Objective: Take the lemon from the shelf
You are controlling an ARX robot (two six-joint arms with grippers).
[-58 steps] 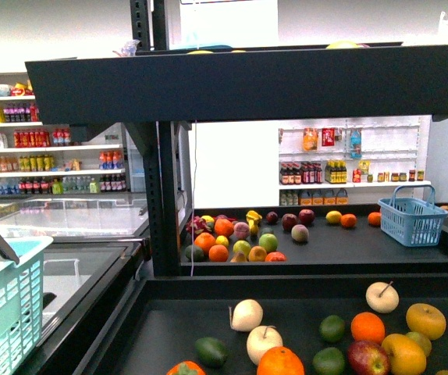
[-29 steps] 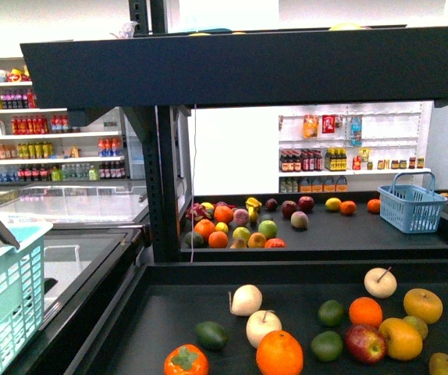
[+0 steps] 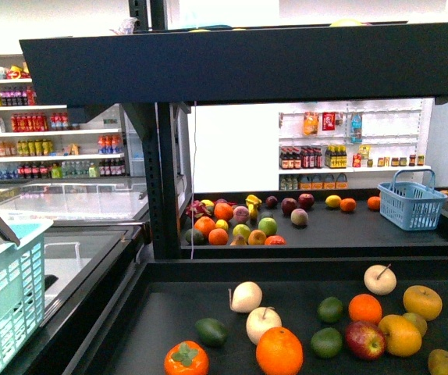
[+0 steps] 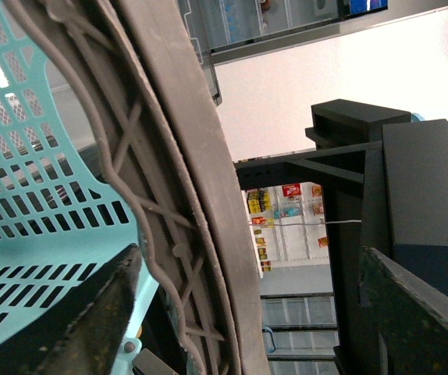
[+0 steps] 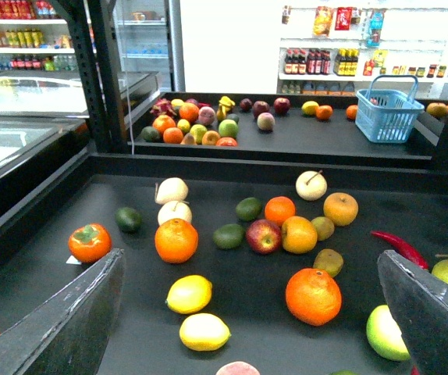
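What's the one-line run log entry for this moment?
phase: pre-grasp | right claw: open, empty | lemon: on shelf tray, ungrasped | left claw: open, by teal basket

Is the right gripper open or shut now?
Open. In the right wrist view the two fingers of the right gripper stand far apart, with nothing held between them.

On the near tray (image 5: 442, 226) of the shelf (image 3: 161, 195) I am taking the orange (image 5: 176, 240) as my mark. The lemon (image 5: 204, 331) is lying before it, toward me (a rounder fruit (image 5: 189, 294) is resting between the two). The persimmon (image 5: 90, 242) is sitting left of it, the apple (image 5: 264, 236) right of it, a stemmed fruit (image 5: 175, 212) just behind it; the basket (image 5: 388, 115) is standing far behind it, rightward, on the rear tray (image 5: 302, 137).
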